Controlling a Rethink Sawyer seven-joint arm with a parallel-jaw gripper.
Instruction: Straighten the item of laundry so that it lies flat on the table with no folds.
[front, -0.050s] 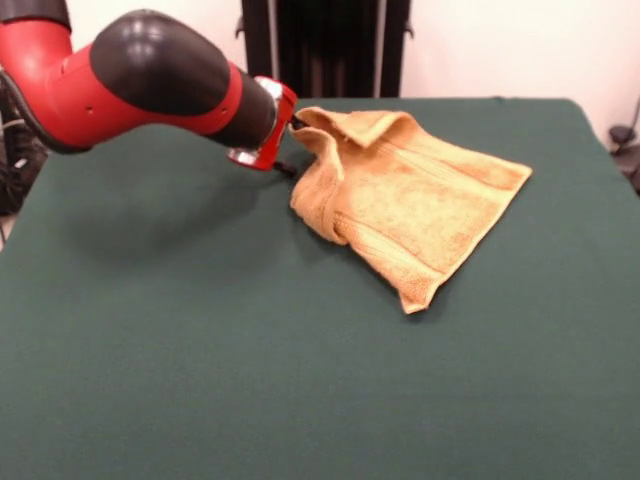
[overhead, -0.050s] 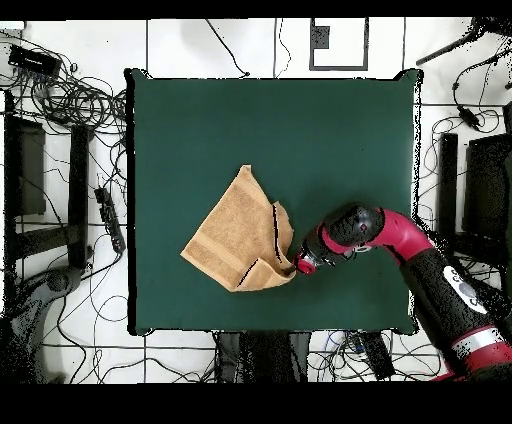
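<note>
The item of laundry, an orange-tan terry towel, lies rumpled on the dark green table, right of centre towards the far side. Its left edge stands up in a thick fold and its top corner curls over. My gripper sits at that raised top-left corner, shut on the cloth, its tips mostly hidden by the red wrist and the towel. From overhead, the towel shows as a rough diamond with one side doubled over, and the gripper touches that folded side on the table.
My red and black arm reaches low across the table's far left part. Overhead, the arm crosses the table's right edge. Cables and dark equipment lie on the floor around the table.
</note>
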